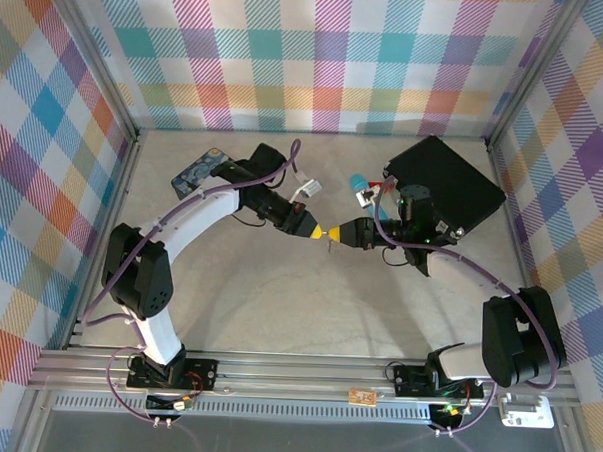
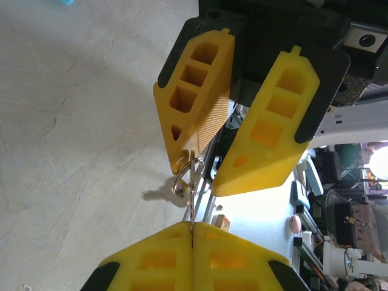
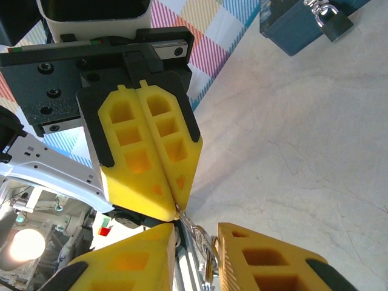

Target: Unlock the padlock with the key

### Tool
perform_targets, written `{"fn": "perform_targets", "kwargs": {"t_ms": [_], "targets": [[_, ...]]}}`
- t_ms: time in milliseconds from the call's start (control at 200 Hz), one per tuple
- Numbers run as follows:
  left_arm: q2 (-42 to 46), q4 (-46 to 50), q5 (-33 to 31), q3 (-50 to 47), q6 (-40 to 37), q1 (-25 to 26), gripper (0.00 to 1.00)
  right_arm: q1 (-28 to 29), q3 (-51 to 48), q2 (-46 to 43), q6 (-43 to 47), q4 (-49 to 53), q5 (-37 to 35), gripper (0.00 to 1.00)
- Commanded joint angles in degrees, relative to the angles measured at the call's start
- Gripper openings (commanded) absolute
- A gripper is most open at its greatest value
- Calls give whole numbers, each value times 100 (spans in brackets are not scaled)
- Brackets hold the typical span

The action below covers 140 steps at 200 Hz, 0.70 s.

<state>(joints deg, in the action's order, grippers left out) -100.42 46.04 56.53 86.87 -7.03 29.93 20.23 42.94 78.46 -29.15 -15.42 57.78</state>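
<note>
Mid-table, left tool (image 2: 192, 229) tight on key (image 2: 192, 207)

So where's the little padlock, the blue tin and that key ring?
padlock (image 3: 331, 24), right wrist view, on its dark body.
blue tin (image 1: 196, 171), top external view, on its painted lid.
key ring (image 2: 175, 182), left wrist view, on the ring's left arc.

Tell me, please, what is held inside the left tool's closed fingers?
A thin metal piece, probably the key seen edge-on, sticks out of the shut left tool with a ring on it. Its clamped end is hidden between the fingers.
</note>
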Motion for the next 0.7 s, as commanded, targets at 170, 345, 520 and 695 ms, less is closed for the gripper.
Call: {"fn": "perform_targets", "kwargs": {"t_ms": [170, 345, 520, 695], "targets": [[247, -117, 106, -91, 30, 5, 0, 34, -68, -56, 23, -185, 229, 23], [228, -131, 94, -79, 30, 4, 0, 38, -101, -76, 33, -213, 225, 10], [332, -334, -612, -128, 323, -12, 3, 34, -159, -119, 38, -286, 173, 0], [921, -1856, -2121, -887, 1649, -493, 78, 36, -372, -335, 64, -269, -288, 0]]}}
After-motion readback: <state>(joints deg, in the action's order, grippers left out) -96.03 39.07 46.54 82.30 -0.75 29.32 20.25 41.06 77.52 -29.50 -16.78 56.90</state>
